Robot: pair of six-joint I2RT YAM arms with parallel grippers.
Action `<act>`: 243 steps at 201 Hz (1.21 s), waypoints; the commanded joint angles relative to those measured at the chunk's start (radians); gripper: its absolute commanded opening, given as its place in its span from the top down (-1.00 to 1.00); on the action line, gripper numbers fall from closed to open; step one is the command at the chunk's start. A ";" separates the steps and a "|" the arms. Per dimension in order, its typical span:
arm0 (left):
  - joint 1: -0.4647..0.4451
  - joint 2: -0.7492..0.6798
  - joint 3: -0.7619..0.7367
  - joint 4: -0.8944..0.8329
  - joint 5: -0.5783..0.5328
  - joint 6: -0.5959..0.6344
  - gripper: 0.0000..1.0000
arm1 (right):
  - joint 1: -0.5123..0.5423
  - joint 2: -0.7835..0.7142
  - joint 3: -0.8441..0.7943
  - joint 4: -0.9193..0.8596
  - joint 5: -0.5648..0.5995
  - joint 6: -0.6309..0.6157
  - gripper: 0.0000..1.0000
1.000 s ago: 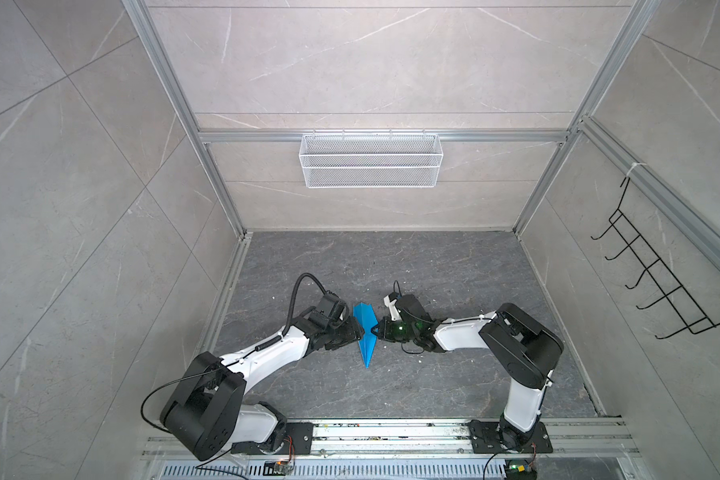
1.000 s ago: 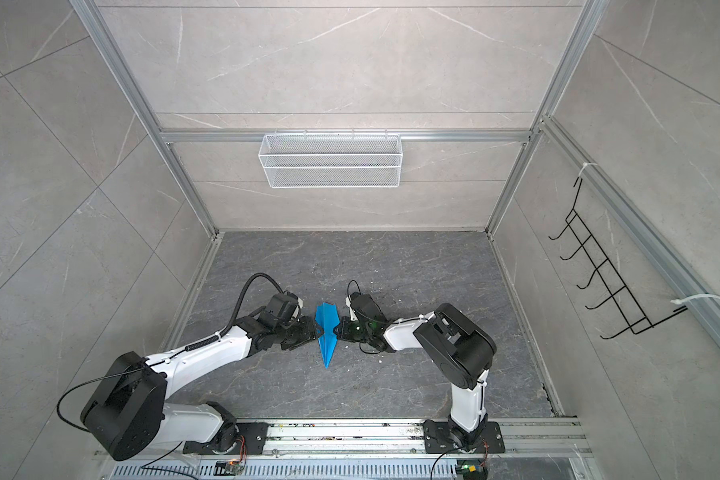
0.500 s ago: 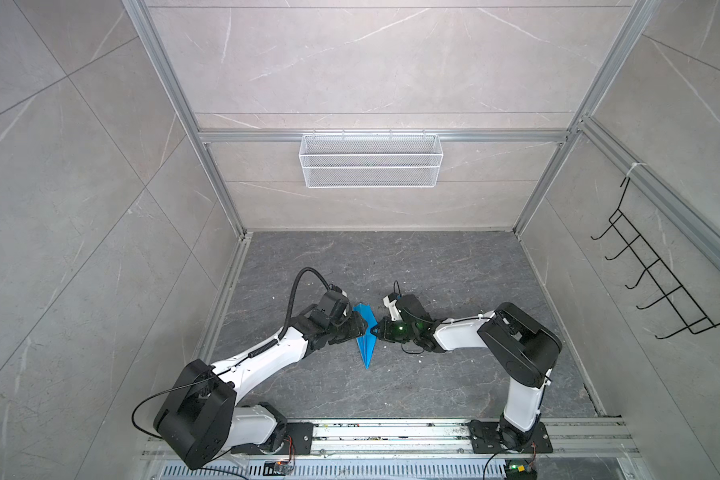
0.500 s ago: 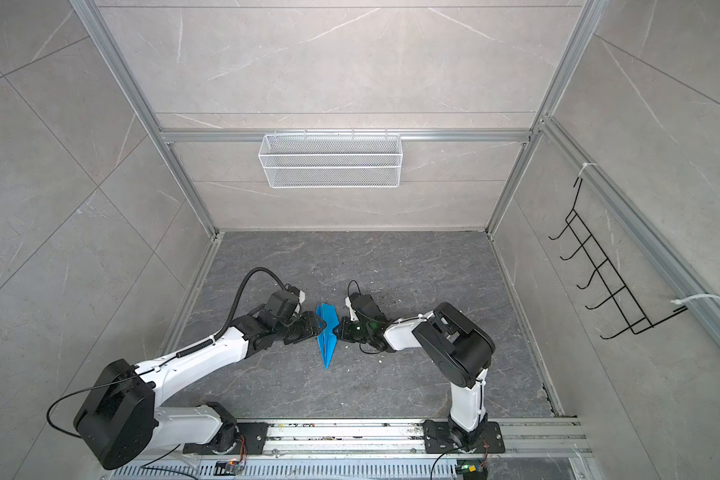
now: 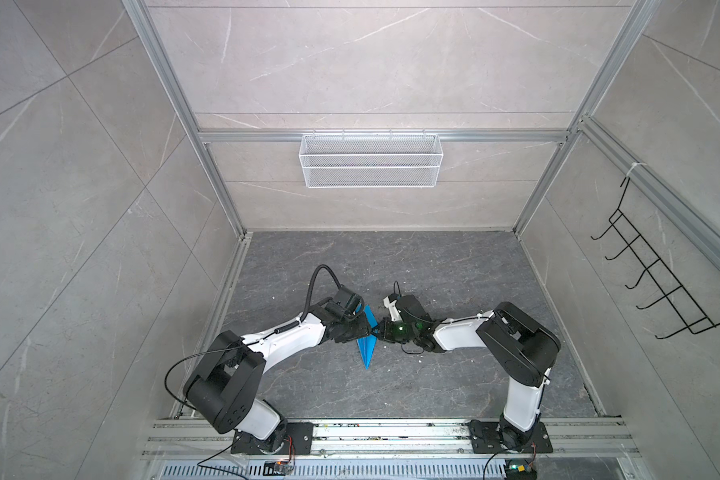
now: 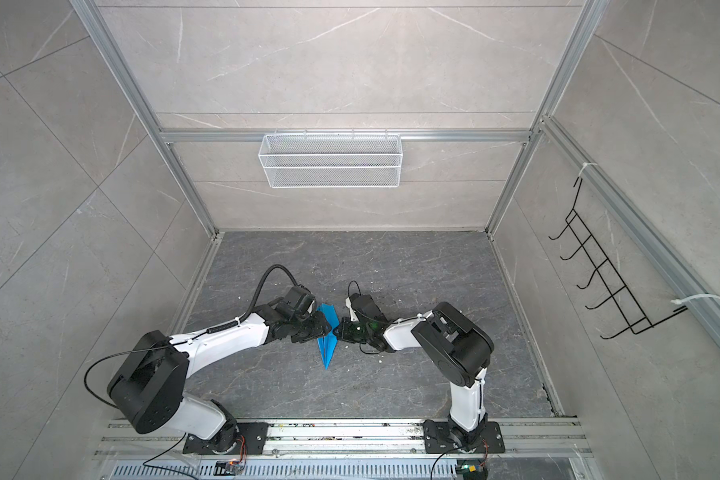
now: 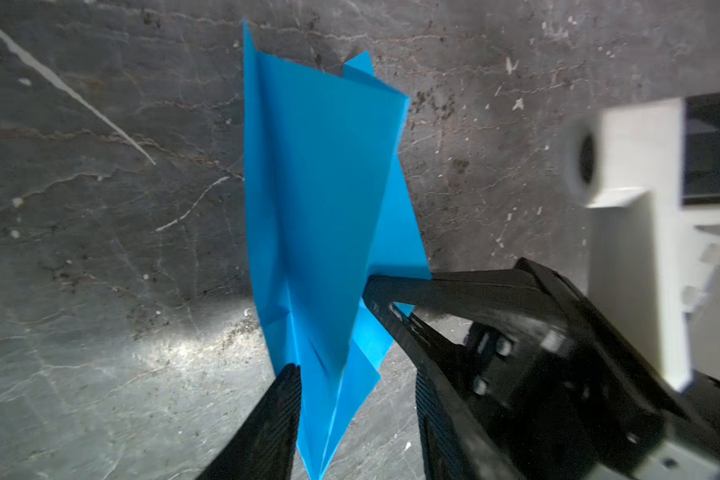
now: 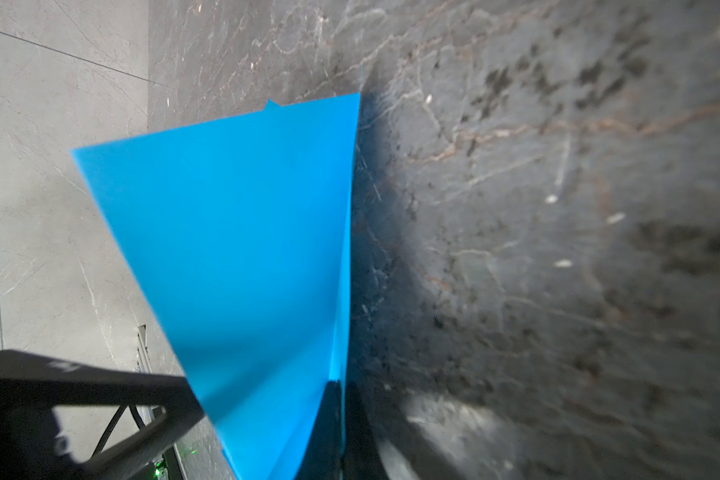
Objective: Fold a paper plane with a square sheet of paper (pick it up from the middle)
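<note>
Left wrist view, one paper plane [image 7: 321,199], right gripper [image 7: 373,293] clamped on it, left gripper [image 7: 354,395] apart.

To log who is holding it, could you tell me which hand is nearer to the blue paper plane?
Right. The right hand is shut on the paper plane, pinching its edge. The left hand is open, with a finger on either side of the plane and no grip.

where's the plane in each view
Top view: plane at lower centre of frame.
Top view: same place.
Left wrist: middle of frame.
Right wrist: close up, filling much of the left half.
Shared landmark: right gripper, shut on the plane.
</note>
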 commanded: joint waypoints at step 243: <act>0.022 0.580 0.737 -0.324 -0.322 0.178 0.89 | -0.237 -0.558 -0.016 -0.563 0.599 -0.348 -0.75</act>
